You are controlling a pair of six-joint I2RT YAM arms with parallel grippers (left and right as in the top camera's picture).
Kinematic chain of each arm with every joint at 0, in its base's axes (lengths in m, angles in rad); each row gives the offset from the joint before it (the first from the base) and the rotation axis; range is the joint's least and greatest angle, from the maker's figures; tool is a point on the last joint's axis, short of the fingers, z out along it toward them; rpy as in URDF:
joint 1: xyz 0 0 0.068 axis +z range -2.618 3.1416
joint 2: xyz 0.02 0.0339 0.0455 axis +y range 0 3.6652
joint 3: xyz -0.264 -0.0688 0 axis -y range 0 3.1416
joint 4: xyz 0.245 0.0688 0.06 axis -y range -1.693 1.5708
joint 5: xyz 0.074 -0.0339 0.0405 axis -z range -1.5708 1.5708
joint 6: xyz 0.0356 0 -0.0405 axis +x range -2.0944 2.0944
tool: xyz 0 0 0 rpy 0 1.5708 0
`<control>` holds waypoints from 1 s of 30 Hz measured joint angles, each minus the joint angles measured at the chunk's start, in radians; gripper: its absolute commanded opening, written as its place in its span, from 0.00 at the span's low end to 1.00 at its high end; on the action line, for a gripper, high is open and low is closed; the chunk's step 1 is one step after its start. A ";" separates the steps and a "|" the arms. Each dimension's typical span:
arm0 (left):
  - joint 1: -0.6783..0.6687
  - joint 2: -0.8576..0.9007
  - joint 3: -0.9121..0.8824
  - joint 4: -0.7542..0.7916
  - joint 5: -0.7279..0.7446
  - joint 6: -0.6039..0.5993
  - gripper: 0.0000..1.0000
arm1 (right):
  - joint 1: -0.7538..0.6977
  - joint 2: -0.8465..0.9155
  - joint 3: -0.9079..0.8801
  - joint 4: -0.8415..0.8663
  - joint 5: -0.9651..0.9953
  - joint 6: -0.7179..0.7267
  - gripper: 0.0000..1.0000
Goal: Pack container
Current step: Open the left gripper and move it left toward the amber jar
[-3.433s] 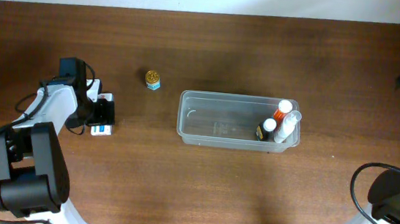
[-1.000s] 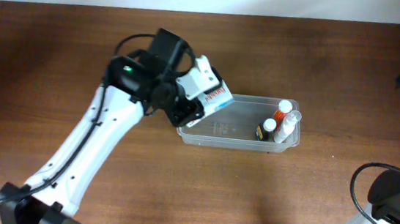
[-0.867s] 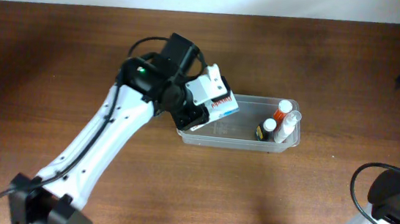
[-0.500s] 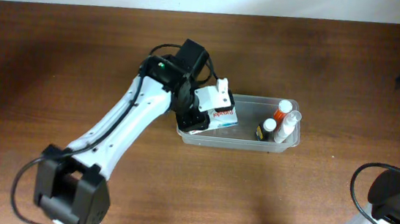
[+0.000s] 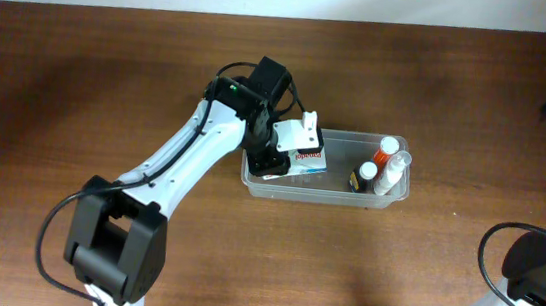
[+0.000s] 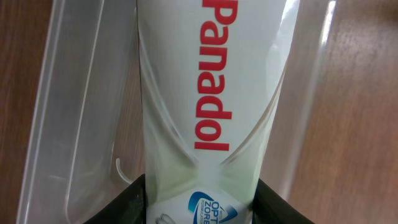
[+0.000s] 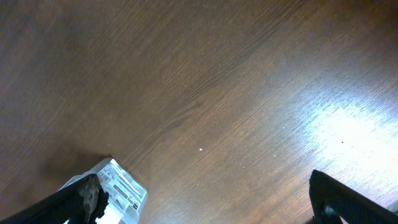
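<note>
One item in hand: the left gripper (image 6: 202, 208) is starting to open around a white Panadol box (image 6: 199, 93), with dark fingers (image 6: 134, 202) on either side of its near end. The box hangs inside the left end of the container (image 5: 336, 179), which sits mid-table (image 5: 109, 77). Contact with the floor: cannot tell. A few bottles (image 5: 380, 165) stand at the right end, apart from the box. The right gripper (image 7: 203, 186) is spread wide, holding nothing, over bare wood.

Step judged: placing the box. Next: finish the release, then lift straight out clear of the rim.
</note>
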 measured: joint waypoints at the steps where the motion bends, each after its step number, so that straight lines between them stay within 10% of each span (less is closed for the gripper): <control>1: 0.000 0.008 0.000 0.002 0.000 0.005 0.60 | 0.000 0.000 0.000 0.000 0.000 0.000 0.98; 10: 0.000 0.022 0.000 0.026 0.000 0.010 0.68 | 0.000 0.000 0.000 0.000 0.000 0.000 0.98; 18: 0.000 0.023 0.020 0.052 -0.001 -0.003 0.51 | 0.000 0.000 0.000 0.000 0.000 0.001 0.98; 30: 0.031 0.023 0.362 0.027 -0.074 -0.281 0.52 | 0.000 0.000 0.000 0.000 0.000 0.000 0.98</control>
